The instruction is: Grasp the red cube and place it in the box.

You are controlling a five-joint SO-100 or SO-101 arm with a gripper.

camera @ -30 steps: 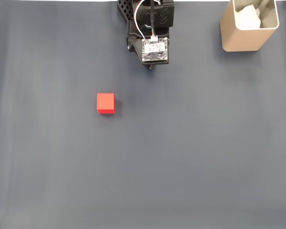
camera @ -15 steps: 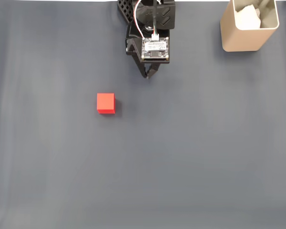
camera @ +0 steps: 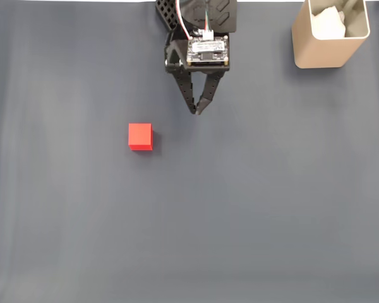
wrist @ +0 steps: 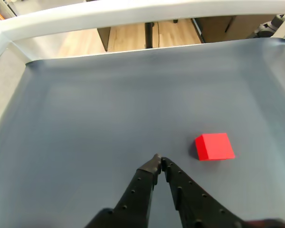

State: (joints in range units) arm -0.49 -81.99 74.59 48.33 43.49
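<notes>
Nearest the wrist camera, the black two-finger gripper [wrist: 159, 160]: tips pressed together, nothing between them, hanging over the dark grey table mat [wrist: 95, 123]. Just beyond and to the right in that view, the small bright red plain-faced cube [wrist: 214, 146], flat on the mat and apart from the tips. In the fixed view, same gripper [camera: 197, 111] at top centre, cube [camera: 140, 136] lower left of it. Farthest off, at the fixed view's top right corner, the tall beige rounded-corner box [camera: 330, 36], white inside (something pale already in it). Probably light and rigid, smooth-sided, perhaps a little slippery. Best taken across two opposite flat faces, near mid-height, after spreading the fingers wider than the cube.
</notes>
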